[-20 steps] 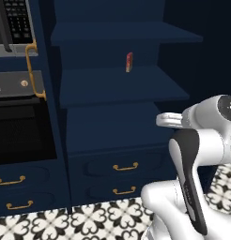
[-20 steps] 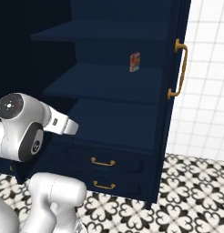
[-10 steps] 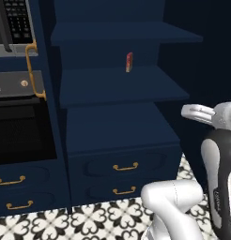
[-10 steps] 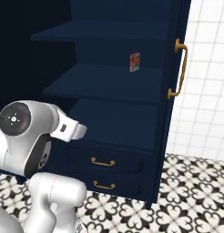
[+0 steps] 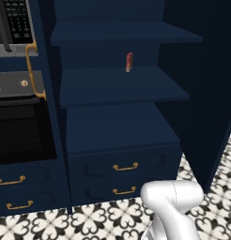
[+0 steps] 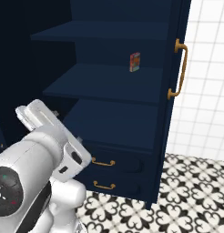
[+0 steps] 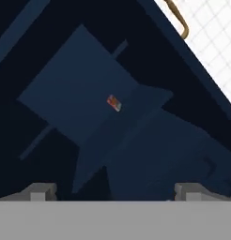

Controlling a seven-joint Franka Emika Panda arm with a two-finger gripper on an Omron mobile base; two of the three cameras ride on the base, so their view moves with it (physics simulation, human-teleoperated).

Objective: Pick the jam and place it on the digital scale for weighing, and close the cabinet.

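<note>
1. While its doors stand open, the cabinet (image 5: 122,89) shows dark navy shelves and, below them, two drawers with brass pulls. The right base view shows the right door (image 6: 175,91) edge-on with its vertical brass handle (image 6: 179,69); the left base view shows this door only as a dark panel, no handle seen.
2. At the left of the left base view is a black oven (image 5: 21,131) with a control panel above it and a brass handle (image 5: 33,70) beside it.
3. The floor (image 5: 94,220) has black-and-white patterned tiles, and the right base view adds a white tiled wall (image 6: 207,77).
4. The claw (image 7: 115,190) is wide open and holds nothing; the hand view, rolled to one side, shows its two tips at the bottom, well apart from the shelves.
5. A thin red-orange packet (image 6: 135,62) stands upright on the middle shelf. The jam and the scale I cannot find.
</note>
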